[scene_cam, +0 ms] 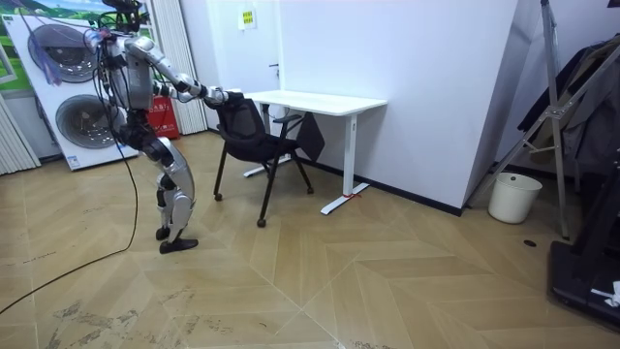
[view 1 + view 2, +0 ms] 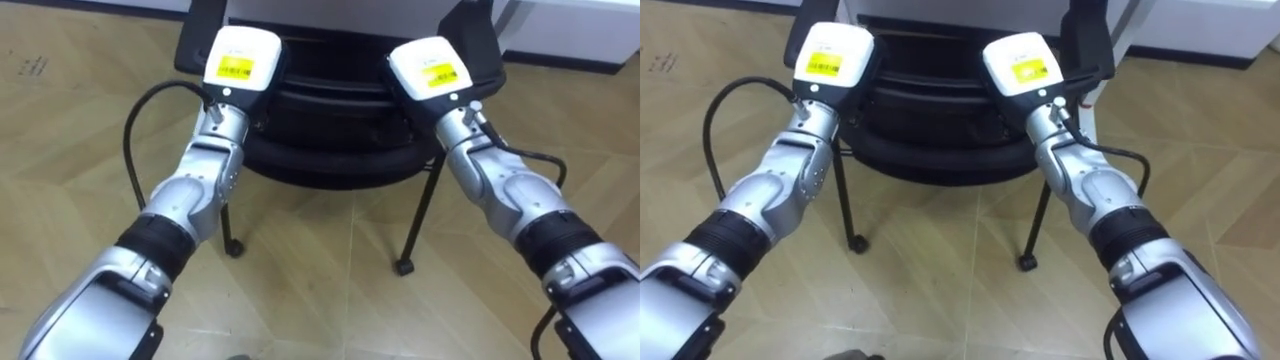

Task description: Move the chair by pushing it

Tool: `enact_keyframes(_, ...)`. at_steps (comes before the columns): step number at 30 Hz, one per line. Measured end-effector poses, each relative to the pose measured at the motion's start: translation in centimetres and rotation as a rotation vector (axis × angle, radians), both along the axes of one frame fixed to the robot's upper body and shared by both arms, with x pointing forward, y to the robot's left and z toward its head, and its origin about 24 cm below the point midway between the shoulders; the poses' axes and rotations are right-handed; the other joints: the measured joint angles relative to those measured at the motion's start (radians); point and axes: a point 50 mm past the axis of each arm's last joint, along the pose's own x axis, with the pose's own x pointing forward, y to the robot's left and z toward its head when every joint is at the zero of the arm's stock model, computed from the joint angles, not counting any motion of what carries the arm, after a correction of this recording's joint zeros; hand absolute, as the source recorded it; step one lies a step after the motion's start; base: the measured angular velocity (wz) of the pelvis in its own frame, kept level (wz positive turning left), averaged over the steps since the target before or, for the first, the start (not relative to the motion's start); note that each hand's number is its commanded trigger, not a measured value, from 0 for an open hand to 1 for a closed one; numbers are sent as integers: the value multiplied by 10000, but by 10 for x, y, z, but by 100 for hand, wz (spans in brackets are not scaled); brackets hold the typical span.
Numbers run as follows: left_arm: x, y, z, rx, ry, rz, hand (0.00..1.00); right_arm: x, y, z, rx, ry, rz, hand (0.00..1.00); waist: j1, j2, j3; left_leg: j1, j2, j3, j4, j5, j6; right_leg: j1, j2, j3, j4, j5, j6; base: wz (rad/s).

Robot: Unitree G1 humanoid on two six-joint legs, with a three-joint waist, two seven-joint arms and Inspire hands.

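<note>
Left eye view: left hand (image 2: 240,58) and right hand (image 2: 430,65) are sitting against the black chair (image 2: 330,150) backrest, one near each end; whether they are gripping, cannot tell.
Room view: robot is standing behind the chair, which is facing the white worktop (image 1: 315,100).
Right eye view: same contact.
The chair is looking light and stiff, likely rolling on its small caster wheels; the backrest top is the place to hold.

Just beyond the chair (image 1: 250,133) the white desk (image 1: 320,101) blocks the way; the floor (image 1: 387,271) beside the chair lies open.
</note>
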Motion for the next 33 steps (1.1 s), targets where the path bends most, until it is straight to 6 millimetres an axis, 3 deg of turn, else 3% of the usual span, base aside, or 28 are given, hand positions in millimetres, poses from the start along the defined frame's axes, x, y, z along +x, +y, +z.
enact_keyframes(5, -2, 2, -5, -21, 188, 23, 100, -1, 2, -2, -211, 171, 64, 100, 375, 11, -60, 249, -76, -6, -17, 0, 0, 49, 15, 390, -99, 62, 100, -19)
enact_keyframes(10, -6, 6, -12, -69, 526, 106, 100, -2, 7, -6, -339, 475, 129, 100, 758, 56, -133, 236, -93, 16, 356, -35, 19, 106, 153, 1322, -237, 246, 263, -32)
enact_keyframes(12, -6, 5, -10, -92, 455, 23, 100, -3, 7, -7, -241, 457, 172, 100, 747, 123, -184, -14, -36, -9, -375, 240, -25, 70, 198, 1408, -267, 312, 380, -14)
enact_keyframes(14, -7, 5, -13, 47, 608, 37, 100, -4, 6, -12, -250, 656, 76, 100, 893, 106, -239, 217, 123, 535, -455, 428, 343, 130, 290, 2033, -535, 499, 716, -48)
enact_keyframes(16, -8, 7, -16, 124, 756, 79, 100, -5, 9, -14, -275, 710, 90, 100, 1208, 128, -236, 493, 115, 738, -621, 461, 411, 209, 348, 2362, -964, 713, 829, -64)
enact_keyframes(18, -8, 10, -16, 248, 696, 87, 100, -6, 12, -16, -251, 647, 94, 100, 1309, 170, -254, 584, 106, 706, -867, 464, 415, 315, 465, 2358, -1457, 1064, 896, -31)
enact_keyframes(22, -8, 12, -12, 351, 696, 96, 100, -5, 14, -15, -202, 618, 60, 100, 1176, 194, -266, 555, 80, 718, -964, 478, 439, 423, 531, 2344, -1814, 1296, 1003, 1)
enact_keyframes(27, -9, 12, -14, 390, 736, 126, 100, -5, 15, -14, -379, 764, 55, 100, 968, 366, -362, 608, 44, 746, -1321, 599, 643, 710, 662, 2247, -2532, 1730, 1134, 5)
enact_keyframes(33, -16, 12, -19, 497, 1066, 280, 100, -6, 17, -18, -587, 1079, 180, 100, 649, 415, -392, 919, -91, 703, -1528, 612, 665, 1170, 655, 2166, -2972, 1871, 1262, 5)
